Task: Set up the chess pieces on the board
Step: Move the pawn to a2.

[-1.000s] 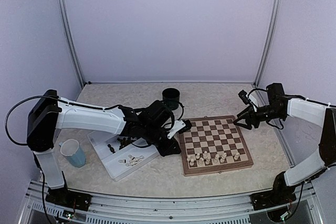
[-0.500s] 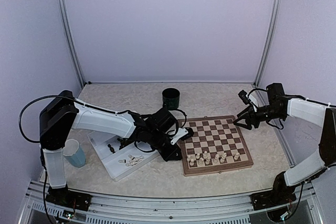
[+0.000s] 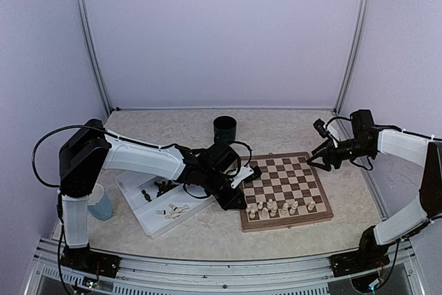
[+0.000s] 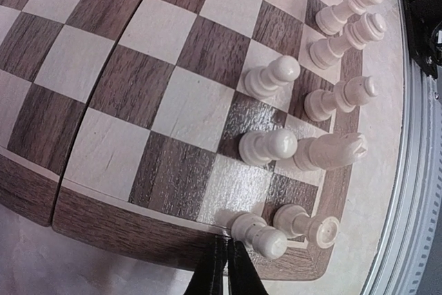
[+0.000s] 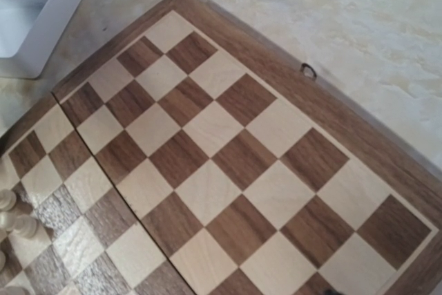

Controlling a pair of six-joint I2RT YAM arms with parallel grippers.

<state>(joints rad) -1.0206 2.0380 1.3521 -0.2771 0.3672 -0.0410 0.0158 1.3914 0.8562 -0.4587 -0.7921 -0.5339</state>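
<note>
Cream pieces (image 3: 280, 206) partly set along near edge of board (image 3: 290, 170); dark pieces (image 3: 160, 188) unplaced in tray (image 3: 132, 202). Left hand (image 4: 225, 267) pinched closed, empty. Right hand (image 3: 321, 159): part open.

Pale marbled tabletop (image 3: 290, 126) spreads across the lower half of the top view. Right of centre, the chessboard (image 3: 290, 170) lies flat on it, a touch skewed. To its left sits the white divided tray (image 3: 148, 224), angled, with a strip of bare surface between the two. Further back, above the board's upper left corner, a dark cup (image 3: 224, 129) stands upright. Far left, a light blue cup (image 3: 102, 205) stands, partly hidden.
</note>
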